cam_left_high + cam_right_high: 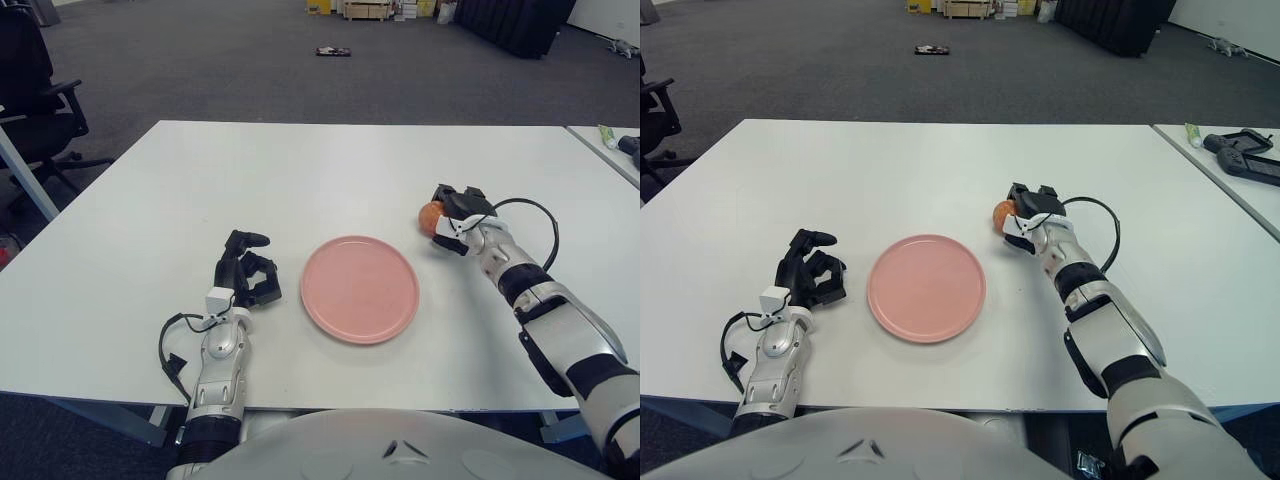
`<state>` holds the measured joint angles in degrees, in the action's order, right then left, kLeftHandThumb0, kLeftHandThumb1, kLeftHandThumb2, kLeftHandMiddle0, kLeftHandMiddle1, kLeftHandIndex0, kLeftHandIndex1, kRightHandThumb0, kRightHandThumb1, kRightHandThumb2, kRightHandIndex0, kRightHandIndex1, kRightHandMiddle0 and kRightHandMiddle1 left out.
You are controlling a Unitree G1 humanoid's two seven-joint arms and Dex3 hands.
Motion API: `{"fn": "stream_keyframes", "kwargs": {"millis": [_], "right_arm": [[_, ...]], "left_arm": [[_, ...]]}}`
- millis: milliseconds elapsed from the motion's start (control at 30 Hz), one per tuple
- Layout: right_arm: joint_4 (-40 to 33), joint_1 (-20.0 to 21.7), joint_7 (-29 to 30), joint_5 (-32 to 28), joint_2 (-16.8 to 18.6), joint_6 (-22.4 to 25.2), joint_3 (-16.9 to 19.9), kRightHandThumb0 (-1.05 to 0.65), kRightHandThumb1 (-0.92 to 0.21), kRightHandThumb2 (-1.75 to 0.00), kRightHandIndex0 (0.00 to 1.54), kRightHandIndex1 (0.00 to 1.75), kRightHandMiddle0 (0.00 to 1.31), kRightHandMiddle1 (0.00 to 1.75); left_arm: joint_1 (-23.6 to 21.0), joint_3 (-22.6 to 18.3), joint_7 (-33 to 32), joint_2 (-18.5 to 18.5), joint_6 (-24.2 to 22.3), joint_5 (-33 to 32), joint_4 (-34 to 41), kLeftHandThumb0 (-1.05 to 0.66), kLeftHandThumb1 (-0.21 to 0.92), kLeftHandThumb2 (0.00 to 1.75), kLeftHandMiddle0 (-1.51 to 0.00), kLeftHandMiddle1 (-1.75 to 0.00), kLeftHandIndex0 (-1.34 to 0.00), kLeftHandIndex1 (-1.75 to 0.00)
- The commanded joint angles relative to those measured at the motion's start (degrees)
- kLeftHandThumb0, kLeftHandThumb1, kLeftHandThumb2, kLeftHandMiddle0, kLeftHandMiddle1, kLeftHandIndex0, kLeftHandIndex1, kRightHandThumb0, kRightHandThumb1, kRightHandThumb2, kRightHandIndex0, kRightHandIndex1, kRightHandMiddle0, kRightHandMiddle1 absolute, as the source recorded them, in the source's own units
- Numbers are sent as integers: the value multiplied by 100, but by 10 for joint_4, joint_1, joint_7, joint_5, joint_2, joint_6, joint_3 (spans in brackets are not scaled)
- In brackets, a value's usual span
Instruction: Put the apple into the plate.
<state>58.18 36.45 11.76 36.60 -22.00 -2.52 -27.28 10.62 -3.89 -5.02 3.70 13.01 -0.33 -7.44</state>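
Bright even overhead light, soft shadows, sharp focus

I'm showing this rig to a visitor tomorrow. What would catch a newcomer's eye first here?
Probably the pink plate, alone mid-table on the white table. Next, the right hand to the plate's right, fingers against the small orange-red apple. The left hand shows left of the plate, curled and holding nothing.

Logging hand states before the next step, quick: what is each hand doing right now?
Left hand: curled, holding nothing, left of the plate.
Right hand: against the apple; whether it grips cannot be told.
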Motion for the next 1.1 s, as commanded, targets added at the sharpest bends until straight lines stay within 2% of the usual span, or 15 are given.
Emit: {"fn": "stream_keyframes", "kwargs": {"millis": [0,567,833,1067], "right_arm": [[-27,-13,12,-5,-15,7,16,0,-6,-162,81,173,57,175],[-147,-57,40,-13,-30,-1,75,0,-6,-162,82,172,57,175],[-260,-98,44,-13,-46,-2,108,0,-5,-162,83,171,57,175],[-330,-127,45,-7,-50,1,125,0,-5,-161,83,171,57,175]], "left_arm": [[5,-5,-3,-3,-20,-2,-14,-1,21,146,-68,-175,-48,-173],[2,-9,-4,-4,-13,-1,-20,-1,19,147,-69,-175,-49,-173],[2,-8,-3,-4,-16,0,-18,-1,21,146,-68,-175,-48,-173],[3,-7,-3,-6,-12,2,-18,-1,21,145,-68,-175,-48,-173]]}}
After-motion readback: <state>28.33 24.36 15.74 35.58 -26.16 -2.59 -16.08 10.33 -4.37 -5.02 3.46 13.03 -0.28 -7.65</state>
